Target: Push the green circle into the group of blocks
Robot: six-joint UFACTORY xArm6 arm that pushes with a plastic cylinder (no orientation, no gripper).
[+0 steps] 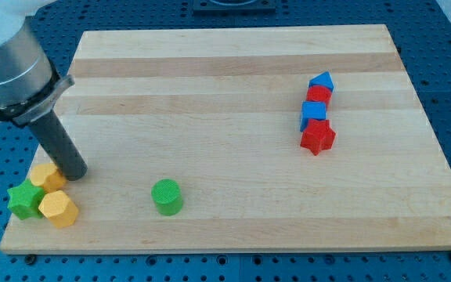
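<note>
Green circle point(167, 196) alone near board's bottom edge; my tip point(74, 171) beside yellow block point(48, 176); no grasping tool.

Blocks on a wooden board point(233, 70)

A green circle point(167, 196) sat alone. Yellow and green blocks lay at the left, red and blue ones at the right.

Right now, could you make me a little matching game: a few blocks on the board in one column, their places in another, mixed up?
Things:
1. green circle
2. red star
3. green star
4. my tip

Places:
A. the view's right, bottom of a column of blocks
B. the view's bottom left corner
C. alone, near the bottom edge
D. beside a yellow block

Pairs: 1-C, 2-A, 3-B, 4-D
</note>
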